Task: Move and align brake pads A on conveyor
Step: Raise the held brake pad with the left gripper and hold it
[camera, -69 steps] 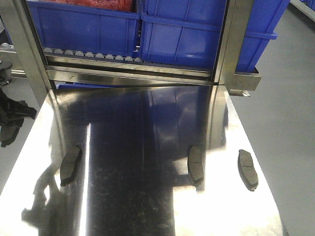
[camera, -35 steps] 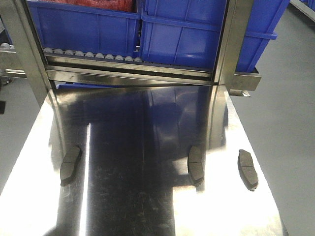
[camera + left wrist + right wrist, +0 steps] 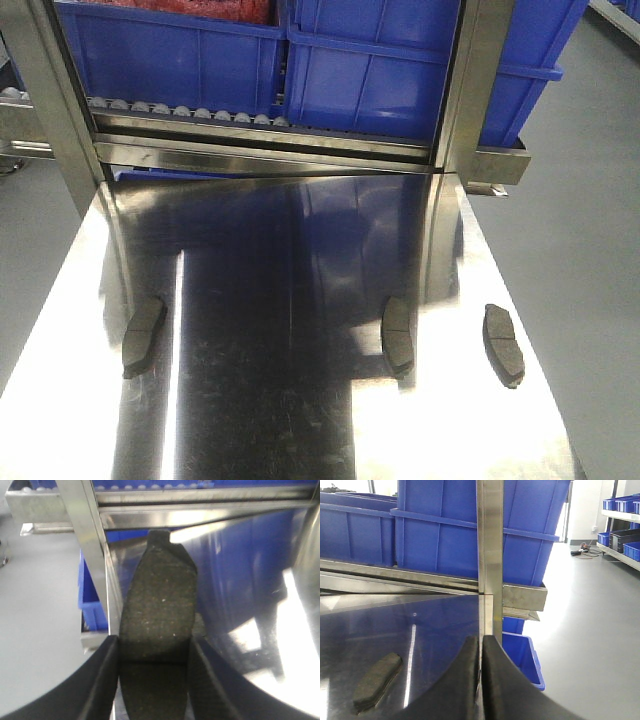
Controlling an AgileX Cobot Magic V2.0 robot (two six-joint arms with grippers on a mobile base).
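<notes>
Three dark grey curved brake pads lie on the shiny steel table, one left, two right. Behind it, blue plastic bins sit on a roller rack.

Left pad, middle pad, right pad flat on steel table, apart; fourth pad between left fingers.

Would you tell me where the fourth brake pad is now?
Left wrist view: the pad sits between the left gripper fingers, over the steel table edge, left side.
</notes>
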